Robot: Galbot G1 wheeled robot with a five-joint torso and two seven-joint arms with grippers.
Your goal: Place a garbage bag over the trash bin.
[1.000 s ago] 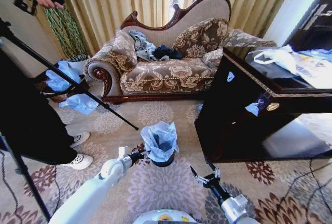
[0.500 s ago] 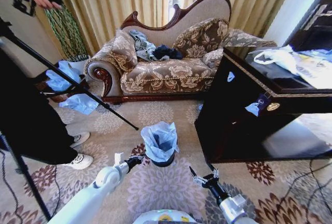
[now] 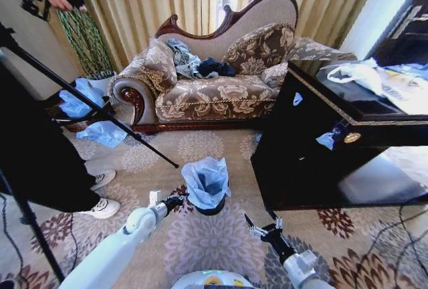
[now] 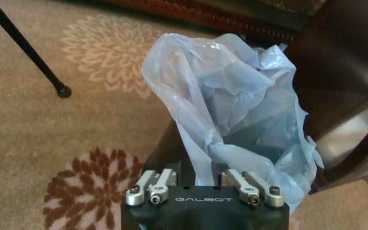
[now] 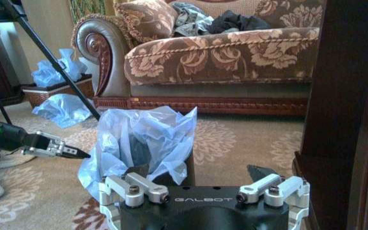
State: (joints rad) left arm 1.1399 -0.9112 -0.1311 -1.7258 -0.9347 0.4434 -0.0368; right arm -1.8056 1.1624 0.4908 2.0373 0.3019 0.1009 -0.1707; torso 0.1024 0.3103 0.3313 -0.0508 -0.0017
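Note:
The trash bin (image 3: 211, 207) is small and black and stands on the carpet in front of the sofa. The pale blue garbage bag (image 3: 206, 179) sits bunched in and over its top, with crumpled edges standing up (image 5: 147, 135) and one side draped down the wall (image 4: 235, 110). My left gripper (image 3: 178, 201) is low beside the bin, and its fingers are partly open at the bag's hanging edge. Whether it pinches plastic I cannot tell. My right gripper (image 3: 259, 226) hovers open nearer to me, to the right of the bin and apart from it. Two dark fingertips show.
A dark wooden table (image 3: 314, 162) stands close on the bin's right, with a white bag (image 3: 358, 73) on top. The sofa (image 3: 214, 88) is behind. A tripod leg (image 3: 127, 132) crosses the carpet at left, near a person's shoes (image 3: 101, 207) and blue sheets (image 3: 100, 133).
My left gripper is less open than before and stays low beside the bin. The right gripper and the bag have hardly moved.

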